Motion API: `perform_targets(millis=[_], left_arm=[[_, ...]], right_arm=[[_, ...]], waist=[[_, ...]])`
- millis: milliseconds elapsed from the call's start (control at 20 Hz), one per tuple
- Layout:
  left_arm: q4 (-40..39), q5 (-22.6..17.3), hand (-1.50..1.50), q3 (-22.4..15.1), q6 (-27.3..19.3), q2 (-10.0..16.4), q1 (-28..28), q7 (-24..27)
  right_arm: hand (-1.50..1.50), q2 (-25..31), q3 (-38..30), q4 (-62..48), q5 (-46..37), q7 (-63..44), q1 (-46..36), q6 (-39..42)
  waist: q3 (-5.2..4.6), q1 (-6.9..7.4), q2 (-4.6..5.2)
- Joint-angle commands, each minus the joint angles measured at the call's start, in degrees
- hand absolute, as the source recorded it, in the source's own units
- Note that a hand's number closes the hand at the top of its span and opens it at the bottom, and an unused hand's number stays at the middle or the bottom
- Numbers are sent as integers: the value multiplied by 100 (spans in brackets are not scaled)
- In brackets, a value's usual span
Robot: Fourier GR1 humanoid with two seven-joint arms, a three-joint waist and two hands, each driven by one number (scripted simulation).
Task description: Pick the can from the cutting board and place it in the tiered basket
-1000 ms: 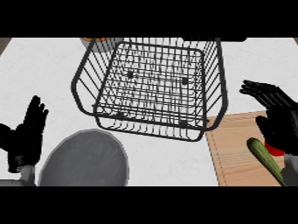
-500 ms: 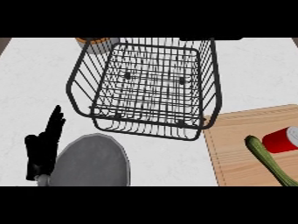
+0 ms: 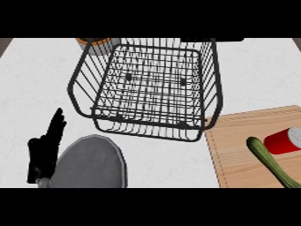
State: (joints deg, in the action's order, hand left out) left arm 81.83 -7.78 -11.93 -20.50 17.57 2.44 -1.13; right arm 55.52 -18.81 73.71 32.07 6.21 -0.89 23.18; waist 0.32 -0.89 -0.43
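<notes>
Red can lies on its side on the wooden cutting board at the lower right of the frame, just beside a green cucumber. Above and to the left, the black wire tiered basket stands on the white counter. At lower left the left hand is released, fingers straight and pointing up, at the edge of a grey plate.

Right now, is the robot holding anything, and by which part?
Nothing is held. The left hand is open and empty; the can lies on the cutting board; the right hand is unseen.
</notes>
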Motion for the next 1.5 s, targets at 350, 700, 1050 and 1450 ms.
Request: perform_targets(millis=[350, 700, 1050, 1450], left_arm=[[36, 171, 0, -334, -139, -418, 153, -158], [-148, 142, 0, -159, 86, -398, 154, -54], [-205, 139, 0, -67, 337, -413, 189, 172], [-362, 263, 0, 75, 291, -512, -39, -44]], right_arm=[[-150, 1214, 456, 1722, -2083, -522, 843, -103], [-150, 367, 849, 3193, -2913, -1793, 1214, -1066], [-150, 301, 1218, 3080, -4043, -1937, 1119, -972], [-150, -94, 1948, 3519, -4596, -3240, 638, -562]], waist=[[-37, -48, 13], [-37, 20, 29], [-33, 97, 49], [-35, 104, 51]])
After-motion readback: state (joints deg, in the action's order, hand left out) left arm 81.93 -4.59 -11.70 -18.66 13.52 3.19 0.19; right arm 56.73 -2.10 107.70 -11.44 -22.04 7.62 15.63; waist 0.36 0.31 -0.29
